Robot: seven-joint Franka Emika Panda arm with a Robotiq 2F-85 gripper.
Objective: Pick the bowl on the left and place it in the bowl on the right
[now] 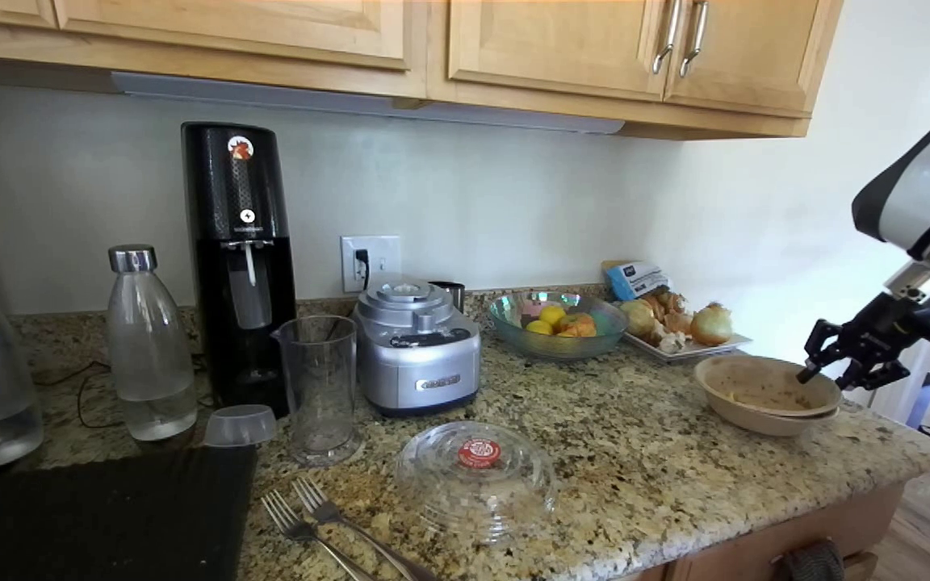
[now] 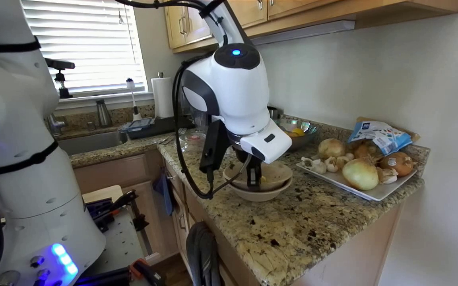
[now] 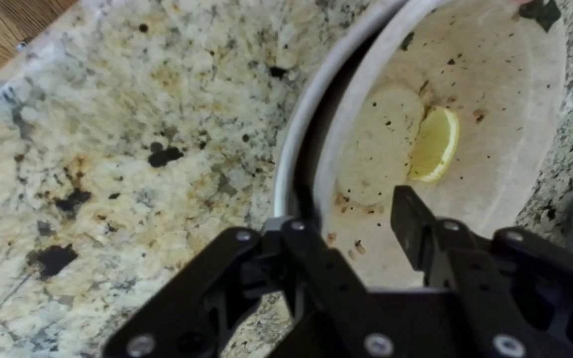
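Note:
Two pale beige bowls are stacked at the counter's end. The upper bowl sits tilted inside the lower bowl; the upper bowl and lower bowl also show in an exterior view. In the wrist view the upper bowl holds a lemon wedge and dark food bits. The lower bowl's rim shows at its left. My gripper is open with fingers apart. One finger is by the gap between the two rims, the other over the upper bowl's inside. The gripper is at the bowls' near edge.
A white plate of onions and garlic and a glass fruit bowl stand near the bowls. A clear plastic lid, forks and a food processor are farther along. The counter edge is near the bowls.

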